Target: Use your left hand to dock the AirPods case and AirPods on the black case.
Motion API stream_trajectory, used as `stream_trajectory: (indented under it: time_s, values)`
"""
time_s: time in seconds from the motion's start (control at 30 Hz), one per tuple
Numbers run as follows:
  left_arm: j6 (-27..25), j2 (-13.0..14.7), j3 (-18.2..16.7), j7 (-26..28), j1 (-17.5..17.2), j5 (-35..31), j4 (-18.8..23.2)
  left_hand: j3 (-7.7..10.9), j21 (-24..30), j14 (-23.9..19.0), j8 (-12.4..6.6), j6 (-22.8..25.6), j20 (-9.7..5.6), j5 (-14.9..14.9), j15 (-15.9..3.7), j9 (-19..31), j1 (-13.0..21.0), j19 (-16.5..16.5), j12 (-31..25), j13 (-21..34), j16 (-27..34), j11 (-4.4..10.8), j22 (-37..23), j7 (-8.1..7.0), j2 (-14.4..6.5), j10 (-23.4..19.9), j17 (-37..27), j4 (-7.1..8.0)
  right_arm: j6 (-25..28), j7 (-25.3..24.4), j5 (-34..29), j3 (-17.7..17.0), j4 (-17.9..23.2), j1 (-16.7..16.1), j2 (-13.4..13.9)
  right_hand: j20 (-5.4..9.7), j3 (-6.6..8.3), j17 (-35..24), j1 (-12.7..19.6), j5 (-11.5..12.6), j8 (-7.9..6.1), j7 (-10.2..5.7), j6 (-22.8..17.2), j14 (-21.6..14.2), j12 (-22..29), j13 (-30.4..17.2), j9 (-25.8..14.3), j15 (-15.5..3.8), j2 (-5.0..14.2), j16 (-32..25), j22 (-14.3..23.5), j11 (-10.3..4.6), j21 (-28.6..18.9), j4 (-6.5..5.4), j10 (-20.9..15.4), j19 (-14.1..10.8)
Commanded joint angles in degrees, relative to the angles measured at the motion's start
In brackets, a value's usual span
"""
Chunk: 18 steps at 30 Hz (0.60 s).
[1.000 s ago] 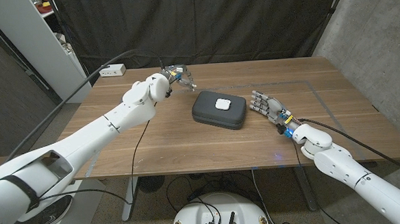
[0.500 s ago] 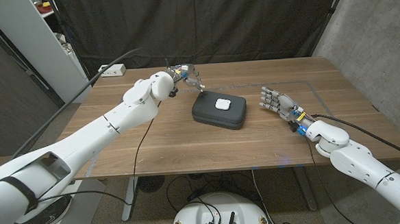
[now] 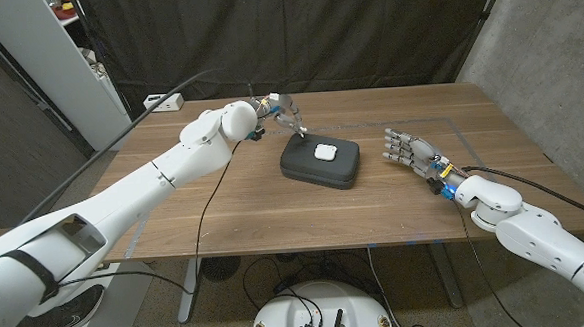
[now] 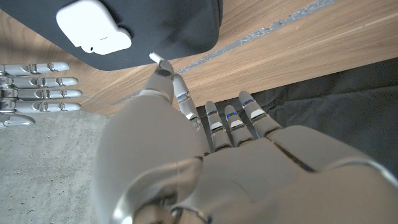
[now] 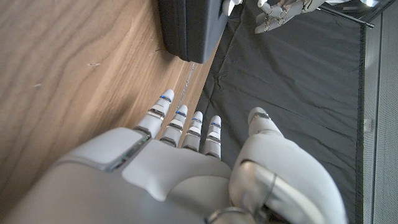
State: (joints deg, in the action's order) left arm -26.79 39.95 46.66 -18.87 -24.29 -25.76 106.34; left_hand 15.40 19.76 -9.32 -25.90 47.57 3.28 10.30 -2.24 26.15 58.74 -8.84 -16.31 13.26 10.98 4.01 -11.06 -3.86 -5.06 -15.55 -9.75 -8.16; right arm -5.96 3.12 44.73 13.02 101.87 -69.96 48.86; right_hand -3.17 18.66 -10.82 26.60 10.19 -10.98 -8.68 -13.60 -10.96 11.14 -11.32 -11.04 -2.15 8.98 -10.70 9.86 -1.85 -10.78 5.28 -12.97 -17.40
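Left hand (image 3: 285, 112) moved toward black case (image 3: 319, 161) — pinching one AirPod (image 4: 154, 58) | one AirPods case (image 3: 323, 152) | right hand (image 3: 408, 147) spread

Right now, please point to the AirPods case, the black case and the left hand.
AirPods case (image 3: 323, 152), head view, middle of its white lid.
black case (image 3: 312, 168), head view, bare top near its front edge.
left hand (image 3: 283, 112), head view, middle of the hand.
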Motion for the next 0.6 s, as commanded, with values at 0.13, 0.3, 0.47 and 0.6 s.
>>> stream_trajectory:
  time_s: [0.13, 0.3, 0.47, 0.6]
  values:
    - [7.7, -4.4, 1.5, -0.9, 4.0, 5.5, -9.9, -0.1, -0.2, -0.3, 0.22, 0.5, 0.32, -0.2, -3.39, 0.1, 0.3, 0.0, 0.2, 0.0, -0.3, -0.23, -0.1, 0.05, -0.6, -0.2, 0.0, -0.14, 2.5, -2.0, -1.2, -2.4, 4.2, -2.6, 3.8, -0.23, 0.0, -0.2, -0.8, 0.3, -0.16, -1.77, -0.2, 0.8, -0.1, -0.1, -0.2, -2.92, 0.17, -0.1, 0.1, -0.26, 0.1, 0.36, 0.4, -0.1]
    - [11.1, -5.2, 2.5, -2.1, 5.9, 6.5, -13.1, -0.19, -0.3, -0.3, 0.35, 0.6, 0.34, -0.2, -3.37, 0.0, 0.4, 0.1, 0.3, 0.0, -0.3, -0.2, -0.1, -0.21, -0.8, 0.0, 0.0, -0.14, 3.1, -2.4, -1.1, -2.9, 4.7, -2.8, 4.0, -0.17, 0.0, -0.2, -0.8, 0.3, -0.23, -0.26, -0.4, 1.2, -0.1, -0.1, -0.2, -2.89, 0.11, -0.2, 0.1, -0.23, 0.0, 0.51, 0.6, 0.2]
    - [15.0, -5.6, 3.5, -3.7, 7.8, 7.2, -15.9, -0.26, -0.3, -0.2, 0.5, 0.4, 0.39, -0.2, -3.3, 0.0, 0.4, 0.2, 0.4, 0.0, -0.4, -0.3, -0.1, -0.33, -0.9, 0.2, 0.0, -0.13, 3.0, -2.3, -1.4, -3.0, 4.8, -3.1, 4.0, -0.13, 0.0, -0.2, -0.8, 0.3, -0.24, 0.1, -0.4, 1.3, -0.1, -0.1, -0.2, -2.85, 0.13, -0.2, 0.1, -0.21, 0.0, 0.56, 0.8, 0.3]
    - [18.3, -5.8, 4.0, -5.3, 8.9, 7.8, -17.9, -0.31, -0.5, 0.1, 0.74, 0.3, 0.58, -0.2, -3.1, -0.1, 0.5, 0.3, 0.6, 0.0, -0.5, -0.46, -0.1, -0.18, -1.1, 0.4, -0.1, -0.08, 2.8, -2.9, -1.5, -3.4, 5.1, -3.8, 3.8, -0.15, 0.0, -0.2, -0.9, 0.3, -0.22, 0.09, -0.3, 1.4, -0.1, -0.1, -0.2, -2.84, 0.14, -0.3, 0.1, -0.36, 0.0, 0.59, 0.8, 0.4]
